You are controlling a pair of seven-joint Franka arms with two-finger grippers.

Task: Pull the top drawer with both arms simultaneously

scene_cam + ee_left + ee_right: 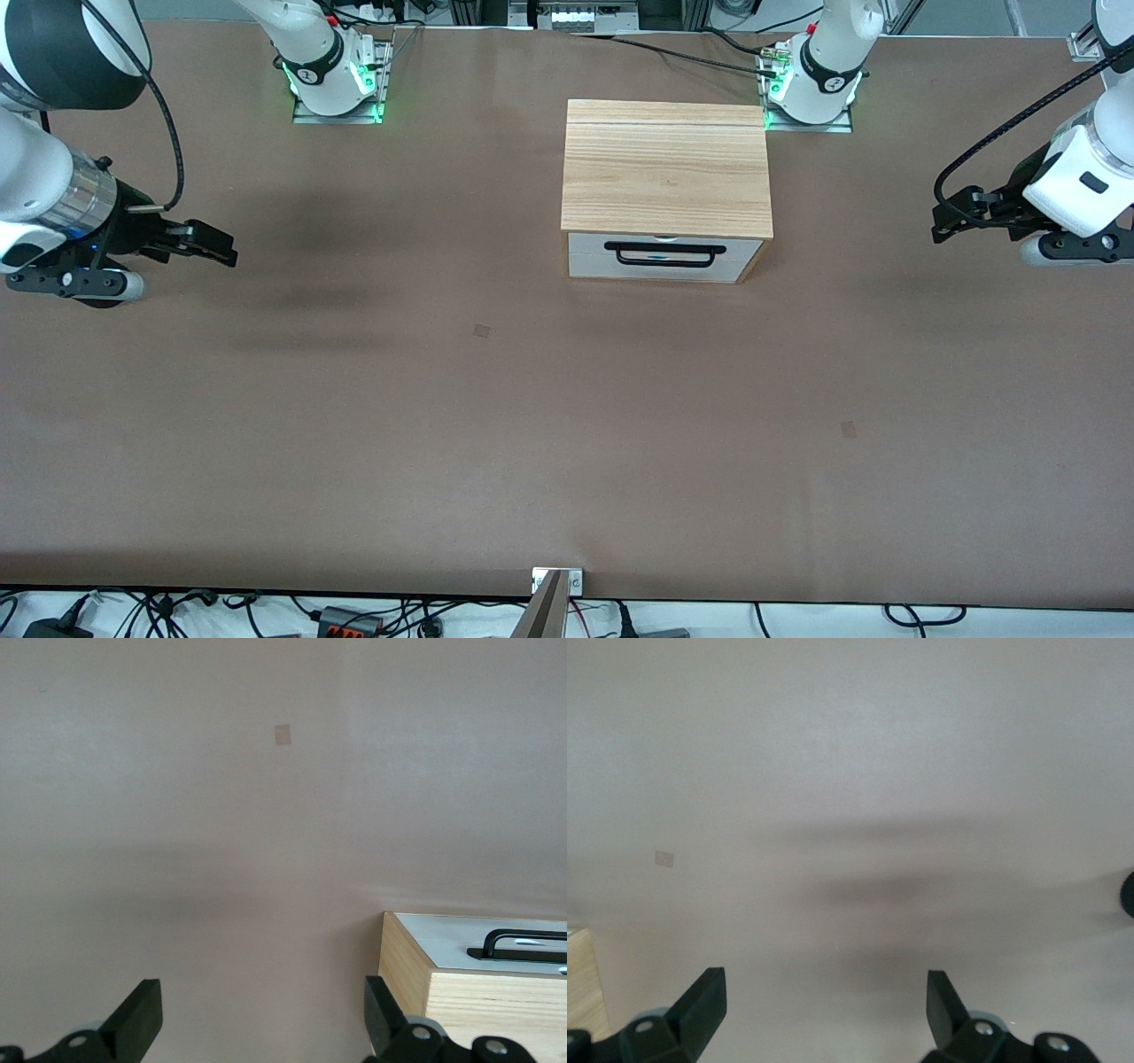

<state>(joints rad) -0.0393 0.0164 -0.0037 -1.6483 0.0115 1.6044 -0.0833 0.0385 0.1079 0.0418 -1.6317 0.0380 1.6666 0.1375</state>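
The top drawer (pixel 660 268) is shut in a small cabinet near the left arm's base. It has a white front panel and a long black bar handle (pixel 660 254). My left gripper (pixel 941 230) hovers open and empty over the table at the left arm's end, well apart from the cabinet. In the left wrist view its gripper (pixel 263 1019) is wide open, with the drawer front (pixel 452 943) and handle (pixel 523 942) to one side. My right gripper (pixel 223 251) hovers open and empty over the right arm's end. It is also wide open in the right wrist view (pixel 824 1001).
The cabinet's light-wood top (pixel 666 168) covers the drawer. Two small tan patches (pixel 481 330) (pixel 849 430) mark the brown table. A metal bracket (pixel 556 580) sits at the table edge nearest the front camera. A cabinet corner (pixel 580 983) shows in the right wrist view.
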